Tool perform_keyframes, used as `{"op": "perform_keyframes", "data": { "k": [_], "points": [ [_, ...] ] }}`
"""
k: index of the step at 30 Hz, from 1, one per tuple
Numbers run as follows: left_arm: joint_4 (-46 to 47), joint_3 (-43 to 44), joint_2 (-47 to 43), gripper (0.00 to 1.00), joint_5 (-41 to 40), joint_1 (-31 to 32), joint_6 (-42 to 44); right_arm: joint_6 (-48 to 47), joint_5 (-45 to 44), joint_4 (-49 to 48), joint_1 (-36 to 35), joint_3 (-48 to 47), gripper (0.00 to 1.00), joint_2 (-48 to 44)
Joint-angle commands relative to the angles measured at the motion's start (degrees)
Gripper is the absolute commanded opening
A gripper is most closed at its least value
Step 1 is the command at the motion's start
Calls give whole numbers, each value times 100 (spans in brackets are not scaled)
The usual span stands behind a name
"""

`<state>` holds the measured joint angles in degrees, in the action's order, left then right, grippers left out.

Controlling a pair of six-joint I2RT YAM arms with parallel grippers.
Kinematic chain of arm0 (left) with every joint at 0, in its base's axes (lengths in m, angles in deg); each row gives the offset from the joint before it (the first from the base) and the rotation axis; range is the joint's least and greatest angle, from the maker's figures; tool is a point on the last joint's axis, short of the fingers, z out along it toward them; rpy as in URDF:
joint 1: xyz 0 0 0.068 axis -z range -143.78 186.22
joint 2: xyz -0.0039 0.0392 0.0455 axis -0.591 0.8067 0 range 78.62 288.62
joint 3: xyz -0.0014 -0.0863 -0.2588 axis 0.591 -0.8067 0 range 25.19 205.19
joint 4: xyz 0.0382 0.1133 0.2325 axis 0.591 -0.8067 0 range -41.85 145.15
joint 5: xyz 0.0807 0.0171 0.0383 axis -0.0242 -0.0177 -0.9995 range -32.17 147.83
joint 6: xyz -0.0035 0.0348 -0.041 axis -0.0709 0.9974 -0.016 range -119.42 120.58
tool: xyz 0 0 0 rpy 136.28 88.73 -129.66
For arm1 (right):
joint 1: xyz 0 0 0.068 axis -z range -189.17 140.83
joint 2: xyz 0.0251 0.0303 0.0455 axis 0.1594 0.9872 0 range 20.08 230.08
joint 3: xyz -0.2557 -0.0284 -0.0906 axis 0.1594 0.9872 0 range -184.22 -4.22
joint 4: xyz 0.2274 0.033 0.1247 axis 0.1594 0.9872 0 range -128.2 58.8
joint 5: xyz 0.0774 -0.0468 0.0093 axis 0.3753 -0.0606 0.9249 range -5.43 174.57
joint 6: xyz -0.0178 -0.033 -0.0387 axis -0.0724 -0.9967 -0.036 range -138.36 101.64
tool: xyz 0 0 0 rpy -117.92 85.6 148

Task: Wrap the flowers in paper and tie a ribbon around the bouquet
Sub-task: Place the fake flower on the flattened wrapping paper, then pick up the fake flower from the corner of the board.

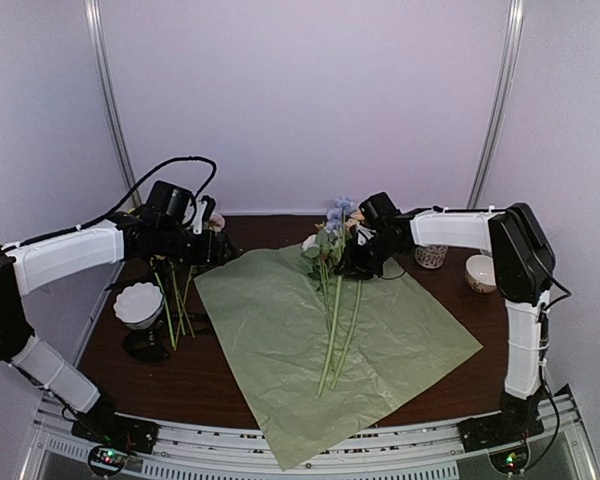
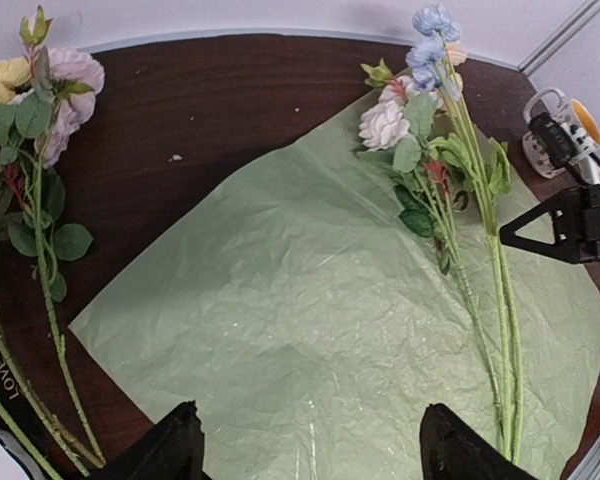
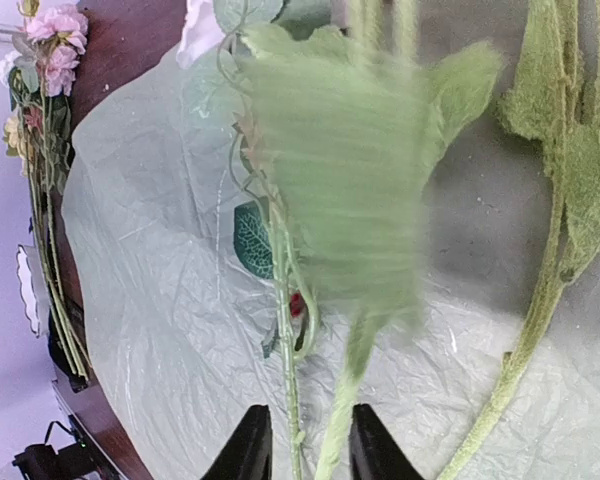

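Paper: spread flat under both sets of fingers. Thin and crinkled, probably light, slippery and easily torn; best pinched at an edge. Flowers: lying on it, stems running between and beyond the narrowly parted fingers of the right gripper; clamped or loose, cannot tell. Springy stems, fragile blossoms, so grip low on the stems. Left gripper: spread wide, empty, over the sheet. Second bunch left of those fingers. Pale walls close round, dark table beneath.
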<state>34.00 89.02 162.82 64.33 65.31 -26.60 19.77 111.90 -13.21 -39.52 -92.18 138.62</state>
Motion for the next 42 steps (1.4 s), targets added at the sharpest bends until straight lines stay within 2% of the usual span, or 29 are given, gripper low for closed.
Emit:
{"op": "perform_keyframes", "data": {
  "k": [1,9,14,16,20,23,26,28,30,35,38,42],
  "points": [
    [-376,375,277,76,111,-361,91,-302,-515,428,20,-299,32,-41],
    [-658,458,873,70,-450,-1542,132,-453,-936,537,-70,-19,35,-814],
    [-592,606,1377,49,-531,-2184,89,-617,-1044,589,-183,335,35,-1172],
    [-527,698,1577,44,-502,-2304,64,-652,-1042,579,-213,475,36,-1258],
    [-581,1048,2088,41,-512,-2434,79,-657,-982,489,-239,769,36,-1352],
    [-614,1298,2481,31,-308,-2506,97,-688,-1005,485,-235,899,36,-1401],
    [-574,1411,2751,29,-193,-2505,90,-739,-1061,506,-235,967,36,-1444],
    [-597,1510,2872,22,-202,-2508,117,-760,-1063,514,-235,982,36,-1448],
    [-645,1578,2939,18,-254,-2504,146,-779,-1057,509,-236,1003,36,-1452],
    [-646,1585,2965,16,-369,-2515,136,-782,-1005,463,-235,1073,36,-1485],
    [-630,1541,2972,2,-426,-2513,122,-772,-963,428,-235,1113,36,-1497],
    [-553,1434,2884,0,-394,-2514,71,-787,-949,443,-235,1132,36,-1519]
  ]
}}
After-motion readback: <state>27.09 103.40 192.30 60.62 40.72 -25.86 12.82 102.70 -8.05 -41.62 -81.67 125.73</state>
